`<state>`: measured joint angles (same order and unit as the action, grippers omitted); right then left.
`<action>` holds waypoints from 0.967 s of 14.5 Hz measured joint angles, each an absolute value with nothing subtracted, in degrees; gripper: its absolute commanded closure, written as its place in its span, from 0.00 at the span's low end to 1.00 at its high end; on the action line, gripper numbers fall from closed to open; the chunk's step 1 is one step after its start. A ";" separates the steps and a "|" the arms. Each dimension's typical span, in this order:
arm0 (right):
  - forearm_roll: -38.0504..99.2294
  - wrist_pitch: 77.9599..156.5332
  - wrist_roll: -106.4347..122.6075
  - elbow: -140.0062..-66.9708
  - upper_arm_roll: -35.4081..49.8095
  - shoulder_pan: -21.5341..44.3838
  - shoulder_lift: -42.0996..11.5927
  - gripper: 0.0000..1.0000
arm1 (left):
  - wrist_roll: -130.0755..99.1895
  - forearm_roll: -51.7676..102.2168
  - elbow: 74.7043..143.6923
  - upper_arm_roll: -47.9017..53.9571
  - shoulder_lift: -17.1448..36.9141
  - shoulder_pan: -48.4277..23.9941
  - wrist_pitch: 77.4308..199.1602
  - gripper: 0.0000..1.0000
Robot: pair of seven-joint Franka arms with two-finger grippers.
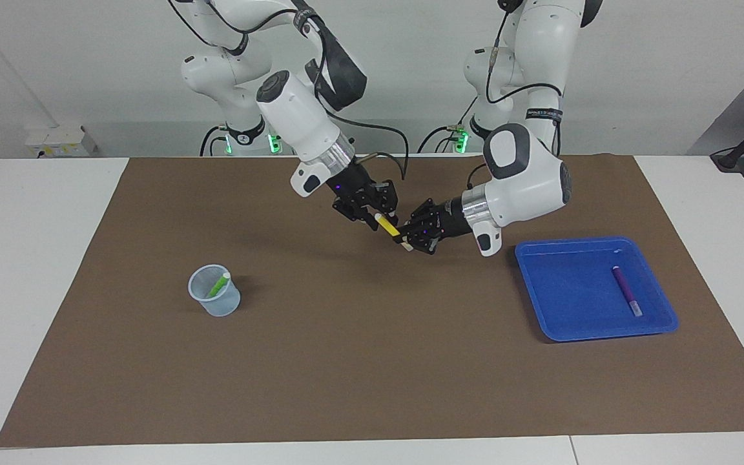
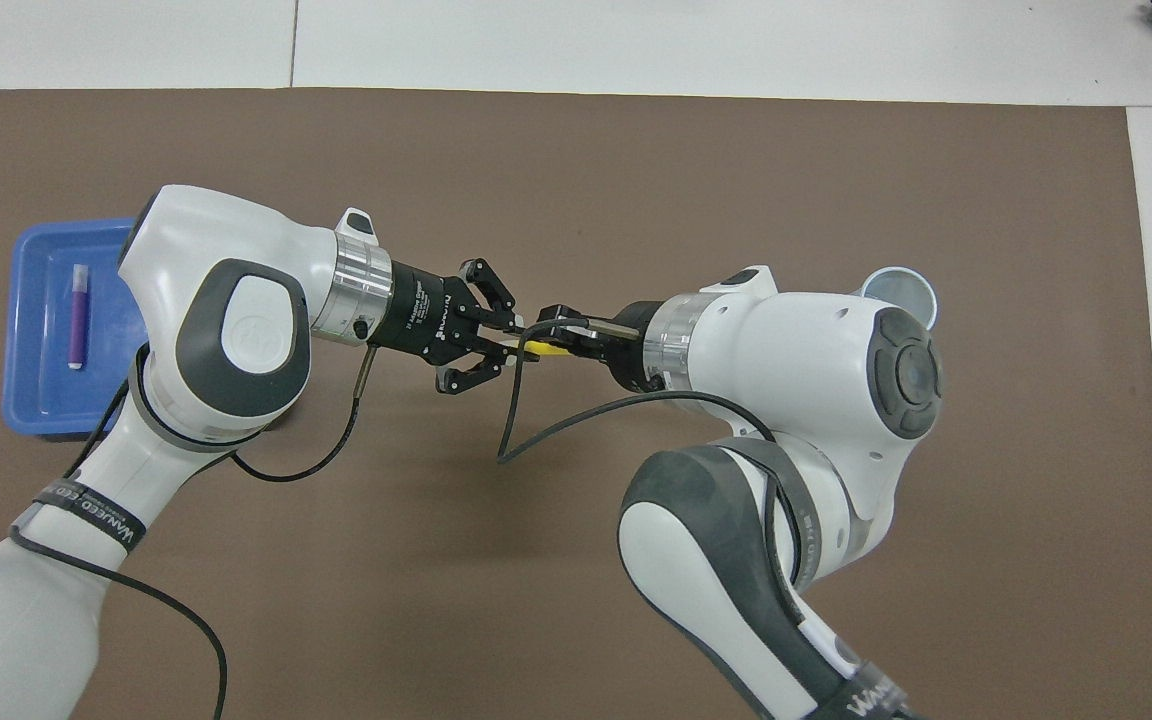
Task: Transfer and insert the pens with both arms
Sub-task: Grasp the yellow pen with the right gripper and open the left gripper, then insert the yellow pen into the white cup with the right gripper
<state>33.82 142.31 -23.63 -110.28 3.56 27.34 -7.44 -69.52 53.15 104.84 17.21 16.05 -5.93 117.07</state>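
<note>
Over the middle of the brown mat, a yellow pen [image 1: 388,227] [image 2: 539,347] hangs slanted in the air between my two grippers. My left gripper [image 1: 411,243] [image 2: 504,345] is shut on its lower, pale end. My right gripper [image 1: 378,217] [image 2: 564,336] is closing its fingertips around the upper end. A green pen [image 1: 219,283] stands in a clear cup [image 1: 214,298] [image 2: 899,297] toward the right arm's end. A purple pen [image 1: 626,290] [image 2: 77,316] lies in the blue tray [image 1: 559,310] [image 2: 31,390] toward the left arm's end.
The brown mat [image 1: 359,361] covers most of the white table. A loose black cable [image 2: 536,435] droops from the right wrist beneath the two grippers.
</note>
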 measured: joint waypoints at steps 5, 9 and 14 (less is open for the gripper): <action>33.82 142.31 -23.45 -110.28 3.54 27.33 -7.45 0.69 | -69.52 53.15 104.84 17.21 16.05 -5.94 117.05 1.00; 33.83 142.29 -23.44 -110.29 3.50 27.31 -7.48 1.00 | -69.52 53.15 104.82 17.14 16.01 -5.94 117.05 1.00; 33.83 142.29 -23.44 -110.28 3.51 27.32 -7.48 1.00 | -69.52 53.15 104.82 17.14 16.01 -5.94 117.06 0.92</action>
